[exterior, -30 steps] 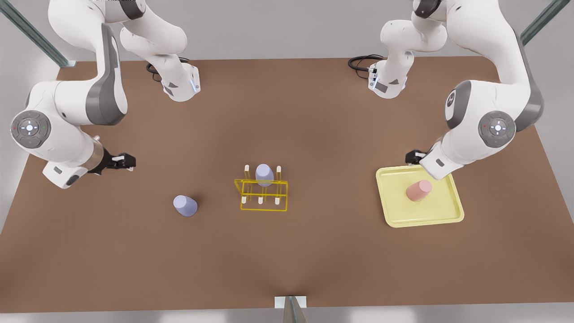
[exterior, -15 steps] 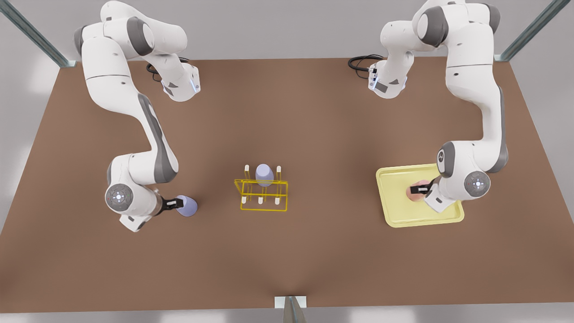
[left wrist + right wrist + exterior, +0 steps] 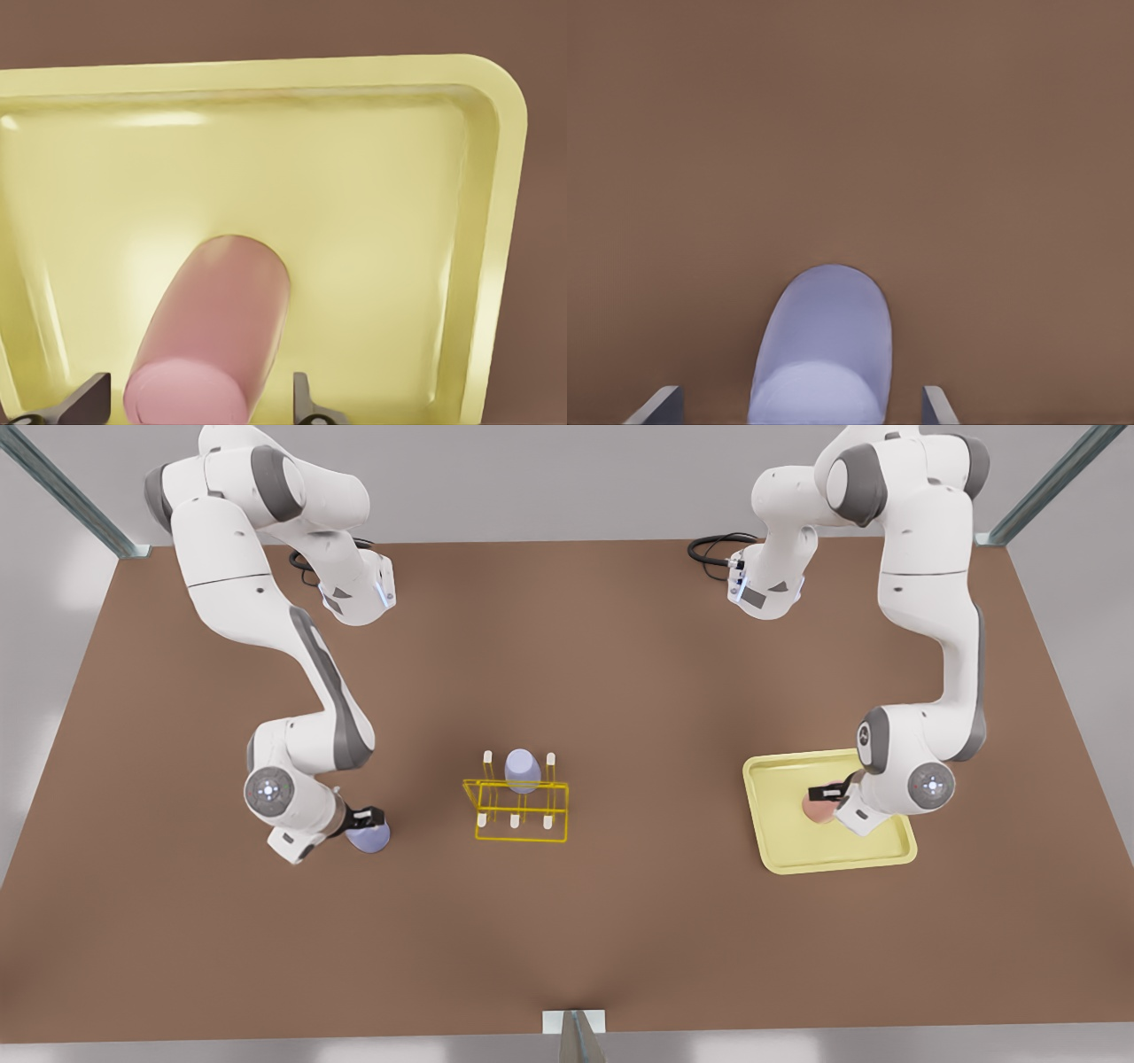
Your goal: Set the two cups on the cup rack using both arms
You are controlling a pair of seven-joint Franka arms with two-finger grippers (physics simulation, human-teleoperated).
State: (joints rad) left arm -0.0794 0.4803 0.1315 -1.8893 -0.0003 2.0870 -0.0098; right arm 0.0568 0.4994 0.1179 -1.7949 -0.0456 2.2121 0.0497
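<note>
The salmon pink cup (image 3: pixel 817 809) (image 3: pixel 217 328) stands on the pale yellow tray (image 3: pixel 788 850) at the front view's right. My left gripper (image 3: pixel 828 795) (image 3: pixel 199 403) is open, one finger on each side of the cup with small gaps. The pale lavender cup (image 3: pixel 372 836) (image 3: pixel 828 336) stands on the brown table at the front view's left. My right gripper (image 3: pixel 365 815) (image 3: pixel 802 403) is open around it, with wider gaps. The yellow wire cup rack (image 3: pixel 521 824) stands mid-table, and a second lavender cup (image 3: pixel 522 769) sits upside down on a back peg.
The tray's raised rim (image 3: pixel 496 221) surrounds the pink cup. White-tipped pegs (image 3: pixel 515 820) stand free at the rack's front. Both arm bases (image 3: pixel 354 593) (image 3: pixel 766 589) are at the table's far edge, with bare brown table between the cups and the rack.
Both arms swung down from the table's sides to the cups. In the last half second both grippers slid farther over their cups.
</note>
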